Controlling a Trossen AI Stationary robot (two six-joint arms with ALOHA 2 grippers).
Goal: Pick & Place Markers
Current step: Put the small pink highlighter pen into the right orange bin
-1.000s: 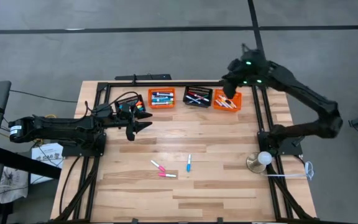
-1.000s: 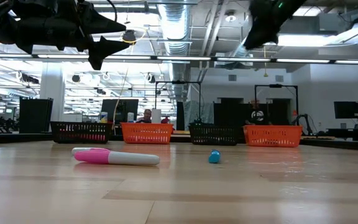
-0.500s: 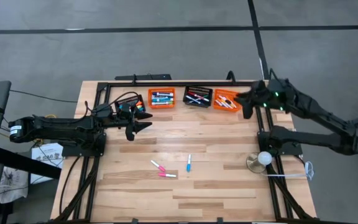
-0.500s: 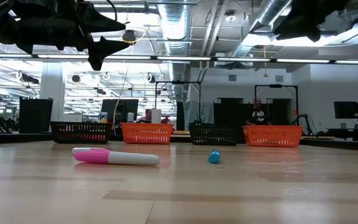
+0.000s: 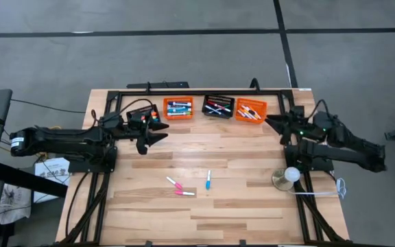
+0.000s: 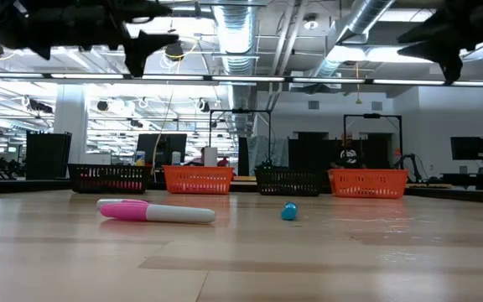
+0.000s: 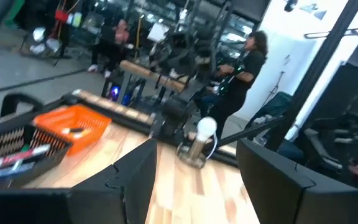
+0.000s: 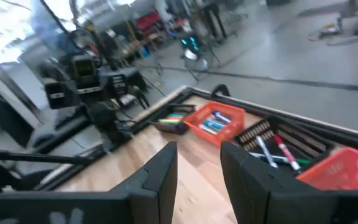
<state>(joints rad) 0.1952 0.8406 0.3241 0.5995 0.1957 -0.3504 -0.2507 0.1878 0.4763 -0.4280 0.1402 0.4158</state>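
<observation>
Since before, right gripper [image 5: 269, 121] swung off the orange basket [image 5: 250, 110], jaws apart, empty. Left gripper [image 5: 158, 133], also apart and empty, hangs nearer the pink markers [image 5: 175, 183] lying flat.

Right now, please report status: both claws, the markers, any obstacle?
Left claw open, empty, near the black basket. Right claw open, empty, beside the orange basket. Three markers loose mid-table. Nothing blocking them.

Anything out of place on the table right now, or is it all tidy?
Three markers lie loose mid-table, outside the baskets: two pink ones close together and a blue one just right of them. Nothing looks spilled or damaged. Both grippers, left and right, hover empty.
</observation>
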